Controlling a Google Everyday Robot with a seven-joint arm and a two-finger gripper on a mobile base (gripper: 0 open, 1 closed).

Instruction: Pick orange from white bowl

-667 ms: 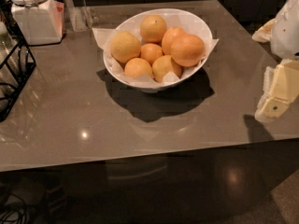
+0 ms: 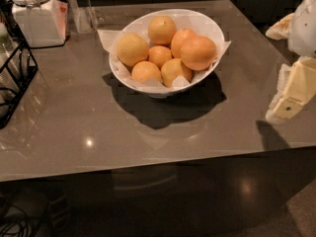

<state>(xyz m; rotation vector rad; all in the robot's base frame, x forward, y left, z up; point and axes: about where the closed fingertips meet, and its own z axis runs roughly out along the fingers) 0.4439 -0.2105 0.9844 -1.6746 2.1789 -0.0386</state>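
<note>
- The orange (image 2: 198, 53), smooth, round and reddish, sits at the right of the pile in the bowl (image 2: 157, 91), touching the paler fruit (image 2: 132, 49) beside it.
- The bowl is wide, white and paper-lined, and stands on a glossy grey table (image 2: 98, 127).
- The cream plastic gripper (image 2: 286, 102) hangs at the table's right edge, well apart from the bowl; it is open.
- A white lidded jar (image 2: 37, 16) and a black wire rack (image 2: 15, 78) stand at the left.

— Bright or dim?
— Dim at the edges of the frame. Light falls from above onto the white bowl (image 2: 210, 31), whose dark shadow spreads just below it on the glossy surface (image 2: 64, 117).
— Any glare?
— A small spot at lower left. The pale pincer (image 2: 285, 101) at the right edge throws a shadow beneath itself.
</note>
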